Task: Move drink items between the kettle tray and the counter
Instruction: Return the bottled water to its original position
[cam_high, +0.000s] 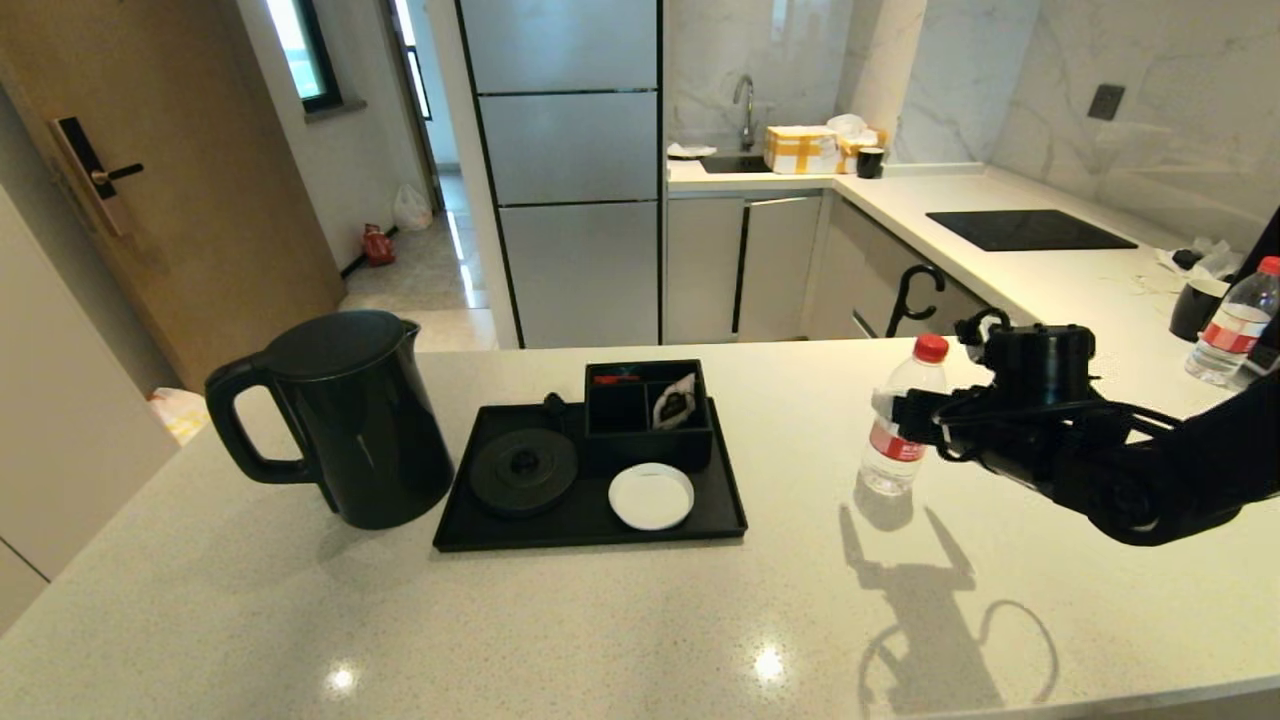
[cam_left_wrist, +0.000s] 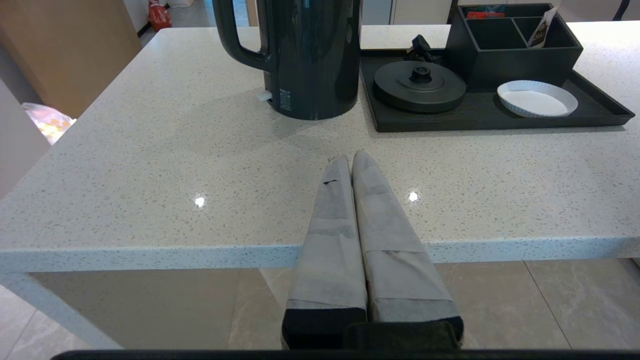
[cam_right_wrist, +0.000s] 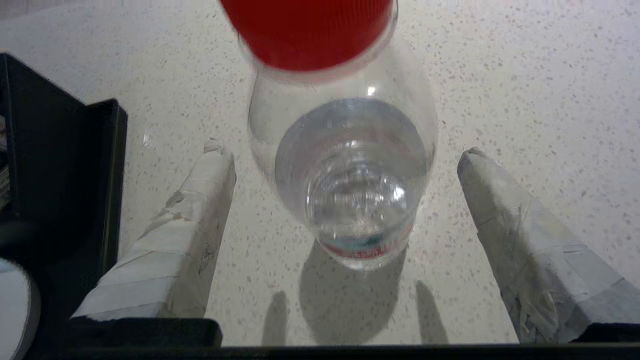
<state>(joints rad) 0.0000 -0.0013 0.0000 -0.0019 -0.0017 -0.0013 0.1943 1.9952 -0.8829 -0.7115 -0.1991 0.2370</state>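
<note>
Right gripper (cam_right_wrist: 345, 200) spread wide either side of water bottle (cam_high: 897, 418), no contact – bottle upright on counter (cam_high: 640, 620) right of kettle tray (cam_high: 590, 515), kettle (cam_high: 345, 420) off its base; left gripper (cam_left_wrist: 351, 162) clenched empty, parked nr edge

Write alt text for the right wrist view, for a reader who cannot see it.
Seen from above, a clear water bottle with a red cap stands on the speckled counter, between the open right pincer's two taped fingers, which do not touch it. A corner of the black kettle tray shows at one edge.
</note>
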